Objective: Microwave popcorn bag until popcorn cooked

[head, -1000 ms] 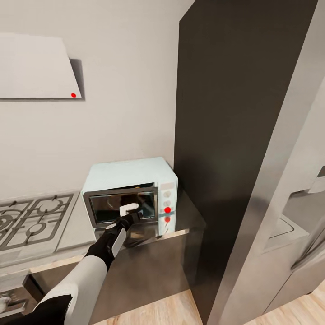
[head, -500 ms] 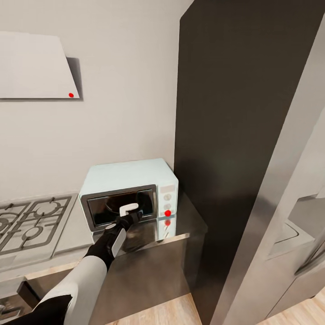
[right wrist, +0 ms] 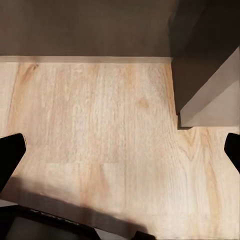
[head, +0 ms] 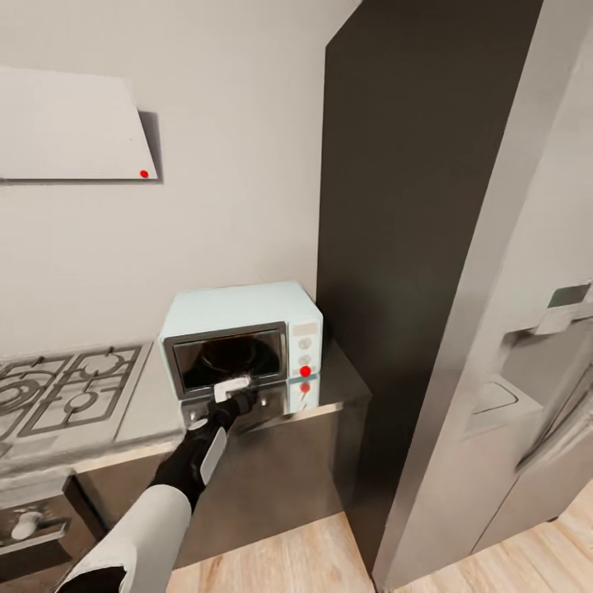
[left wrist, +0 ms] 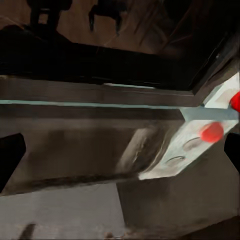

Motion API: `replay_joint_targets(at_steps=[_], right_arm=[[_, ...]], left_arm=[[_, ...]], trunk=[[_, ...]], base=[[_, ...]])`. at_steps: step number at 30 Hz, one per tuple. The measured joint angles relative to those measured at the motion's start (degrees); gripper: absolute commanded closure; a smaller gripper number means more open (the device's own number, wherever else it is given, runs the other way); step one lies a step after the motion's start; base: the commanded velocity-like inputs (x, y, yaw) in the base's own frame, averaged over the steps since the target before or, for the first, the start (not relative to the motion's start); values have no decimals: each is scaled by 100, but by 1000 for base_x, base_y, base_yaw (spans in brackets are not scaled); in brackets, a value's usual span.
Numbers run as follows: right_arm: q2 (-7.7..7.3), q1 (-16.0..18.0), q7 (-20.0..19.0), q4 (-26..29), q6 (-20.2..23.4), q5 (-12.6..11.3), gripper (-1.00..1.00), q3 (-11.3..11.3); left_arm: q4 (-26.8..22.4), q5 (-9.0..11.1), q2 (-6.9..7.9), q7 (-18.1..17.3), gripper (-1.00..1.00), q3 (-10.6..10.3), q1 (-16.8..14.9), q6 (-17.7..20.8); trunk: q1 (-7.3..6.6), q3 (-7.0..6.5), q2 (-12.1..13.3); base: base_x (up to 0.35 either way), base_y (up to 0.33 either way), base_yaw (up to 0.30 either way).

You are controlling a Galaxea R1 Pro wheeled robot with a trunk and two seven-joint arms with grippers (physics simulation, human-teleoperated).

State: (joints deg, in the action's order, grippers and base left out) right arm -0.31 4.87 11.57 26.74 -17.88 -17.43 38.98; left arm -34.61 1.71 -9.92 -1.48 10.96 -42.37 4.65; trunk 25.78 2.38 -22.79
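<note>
L gripper (head: 235, 394) at microwave (head: 239, 309) door edge, countertop (head: 329, 387) front.

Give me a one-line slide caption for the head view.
Left gripper at the front of the pale-blue microwave on the grey countertop, gas hob alongside.

No words, numbers or brand names are showing anywhere. The knob panel on the microwave (head: 243, 339) is too small and blurry to read.

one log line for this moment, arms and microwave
left gripper: open, at microwave door's lower edge | right gripper: open, over wood floor | popcorn bag: not seen
</note>
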Motion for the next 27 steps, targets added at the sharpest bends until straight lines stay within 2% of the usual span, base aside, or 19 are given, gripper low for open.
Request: replay_joint_targets(at_steps=[2,3,5,7,9,10,11,12,15,17,18,19,20,21,22,24,26,27], right_arm=[[0,-13,1,0,-6,5,-100,1],[0,-18,-1,0,-8,7,-100,1],[0,-20,-3,8,-9,10,-100,7],[-6,-21,3,64,-9,14,-100,7],[-3,-8,3,146,-4,18,-100,5],[-5,8,10,273,18,17,-100,-3],[-14,10,31,747,99,27,-100,-2],[-29,-3,37,1089,159,25,-100,4],[-131,-25,117,2625,814,42,-100,3],[-205,12,351,3938,1773,39,-100,-14],[-220,21,457,4372,2052,17,-100,-19],[-228,48,600,4900,2422,45,-100,-27],[-205,128,730,5499,2806,224,-100,-40],[-184,248,785,5799,2988,380,-100,-48],[-171,392,808,5892,3068,452,-100,-52],[-145,863,835,5918,3176,523,-100,-73],[-78,1369,828,5590,3243,527,-100,-270],[34,1603,831,5318,3262,524,-100,-381]], left_arm=[[-822,3,-1,7,-100,-242,470,0],[-1453,4,11,15,-100,-511,814,2],[-2174,4,36,19,-100,-714,1294,7],[-3019,3,58,17,-100,-791,2320,9],[-3726,0,103,17,-100,-803,3208,10],[-3930,-1,118,19,-100,-803,3617,10],[-4070,2,136,15,-100,-773,4151,4],[-4099,4,140,14,-100,-759,4420,3],[-4135,12,150,13,-100,-727,5170,1],[-4127,17,158,15,-100,-673,5727,-65],[-4125,18,160,14,-100,-628,5863,-139],[-4110,23,158,14,-100,-540,5989,-311],[-3918,26,158,15,-100,-416,6076,-724],[-3654,27,158,15,-100,-346,6109,-982],[-3386,26,160,16,-100,-299,6105,-1097],[-2548,18,174,14,-100,-230,6062,-1255],[-1794,19,315,13,-100,-225,5947,-1387],[-1528,20,391,13,-100,-228,5854,-1457]], trunk=[[-1,0,0],[-1,0,-1],[-2,0,-1],[-3,1,-1],[-5,1,-1],[-5,1,-1],[-4,1,-1],[-5,2,-3],[-4,2,-1],[-5,1,-2],[-5,1,-1],[-4,1,-1],[-4,0,-1],[-4,1,-1],[-4,1,0],[-4,1,1],[-3,0,1],[-3,0,1]], base=[[-350,0,0],[-350,0,0],[-197,0,0],[-41,0,0],[-12,0,0],[-3,0,0],[-2,0,0],[0,0,0],[0,0,0],[0,0,0],[0,0,0],[0,0,0],[0,0,0],[0,0,0],[0,0,0],[0,0,0],[0,0,0],[0,0,0]])
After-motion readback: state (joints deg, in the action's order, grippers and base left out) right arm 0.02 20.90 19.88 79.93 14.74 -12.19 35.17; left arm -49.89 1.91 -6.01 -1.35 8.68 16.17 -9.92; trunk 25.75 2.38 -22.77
